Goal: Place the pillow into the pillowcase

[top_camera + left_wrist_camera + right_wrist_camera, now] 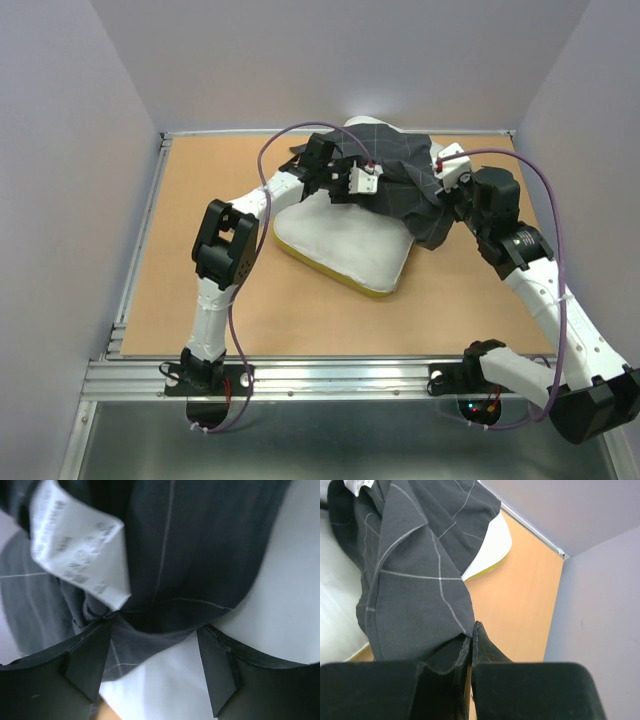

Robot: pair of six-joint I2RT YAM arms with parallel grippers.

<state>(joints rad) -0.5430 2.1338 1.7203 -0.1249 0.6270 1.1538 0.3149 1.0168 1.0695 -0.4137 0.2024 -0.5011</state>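
Around the pillow (345, 245): it lies mid-worktop (455, 300), with plain pale walls (60, 150) on three sides and an aluminium rail (330, 372) on the near side by my arm bases. Purple cables (300, 128) loop off both wrists above the pillow's far end.

In the way: the pillowcase (400, 175) is heaped over the pillow's far end, fold on fold, and I cannot tell where its opening is. A white care label (75, 550) hangs off the cloth right in front of my left wrist camera. Its print is too blurred to read.

My left gripper (155, 630) is at the pillow's far-left part, jaws apart. It straddles a dark fold of the pillowcase with white pillow face beneath. One finger (85, 665) touches the bunched cloth under the label, the other sits over the pillow side. Nothing is clamped.

My right gripper (471, 645) is at the pillow's far-right side, jaws together, pinching an edge of the pillowcase. The cloth spreads from the pinch back over the pillow.

Pillow: white quilted face with a yellow band round the edge, lying flat and skewed to the worktop edges. The near half is bare and the far half is under cloth, with one far corner poking out beyond the heap.

Pillowcase: dark grey with a thin pale grid, heavily creased.
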